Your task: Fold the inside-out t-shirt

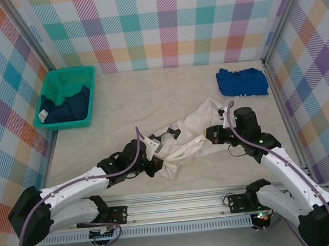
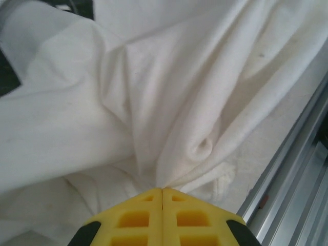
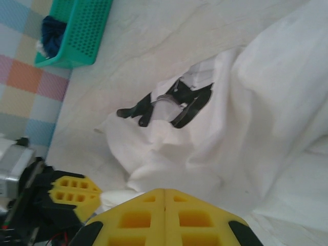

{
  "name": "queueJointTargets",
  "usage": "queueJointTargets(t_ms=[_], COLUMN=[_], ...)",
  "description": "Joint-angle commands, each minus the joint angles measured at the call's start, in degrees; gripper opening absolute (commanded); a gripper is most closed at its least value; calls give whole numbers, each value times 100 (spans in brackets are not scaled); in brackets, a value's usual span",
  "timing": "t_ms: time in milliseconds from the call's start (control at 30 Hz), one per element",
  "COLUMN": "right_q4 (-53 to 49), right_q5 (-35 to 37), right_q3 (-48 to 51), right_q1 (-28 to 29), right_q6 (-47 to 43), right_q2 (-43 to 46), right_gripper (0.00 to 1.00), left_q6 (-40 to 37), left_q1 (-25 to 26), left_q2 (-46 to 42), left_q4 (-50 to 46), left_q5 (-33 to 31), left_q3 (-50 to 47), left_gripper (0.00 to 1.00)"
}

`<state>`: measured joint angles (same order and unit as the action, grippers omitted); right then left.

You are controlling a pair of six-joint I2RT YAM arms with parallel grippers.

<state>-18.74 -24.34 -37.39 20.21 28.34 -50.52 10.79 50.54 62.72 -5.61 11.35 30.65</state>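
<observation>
Both grippers are clamped on cloth. From above, the left gripper (image 1: 154, 166) and the right gripper (image 1: 208, 136) are seen at opposite ends of the inside-out t-shirt (image 1: 188, 133). It is bunched at the frame's centre, apparently so that it can be drawn out flat between them.

From the left wrist, yellow ribbed fingers (image 2: 133, 220) are pressed together on a gathered pleat of soft, matte cream cotton, creased into deep folds.

From the right wrist, the fingers (image 3: 195, 220) are likewise shut, with cloth seemingly caught at their tips. The limp fabric is draped over the pale table (image 3: 154, 31).

Crumpled white t-shirt (image 1: 191, 133), unfolded.
Bunched in a creased diagonal heap, right of and nearer than the teal basket (image 1: 64, 125).
</observation>
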Motion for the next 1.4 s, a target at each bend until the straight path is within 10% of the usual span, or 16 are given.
queueJointTargets(t_ms=[0,300,567,867,1133,1367], right_q4=[941,1023,1122,539,-884,-396], right_q5=[-838,-1272,-1615,-977,1537,997], right_q3=[245,251,317,469,-54,184], right_q1=[9,133,133,133,604,932], right_q6=[125,-215,-338,-698,-878,-1147], right_q2=[-155,-294,-221,134,-242,68], right_gripper=[0,0,0,0,3,35], left_q6=[-256,-451,-341,-110,958,1541], left_q1=[245,342,343,248,-185,-586], left_q2=[282,700,2033,2535,1942,1660], left_q4=[371,864,864,1037,1117,838], left_q5=[657,738,265,548,2023,2260], left_q3=[265,1036,2066,2278,2086,1951], left_gripper=[0,36,42,2,0,0])
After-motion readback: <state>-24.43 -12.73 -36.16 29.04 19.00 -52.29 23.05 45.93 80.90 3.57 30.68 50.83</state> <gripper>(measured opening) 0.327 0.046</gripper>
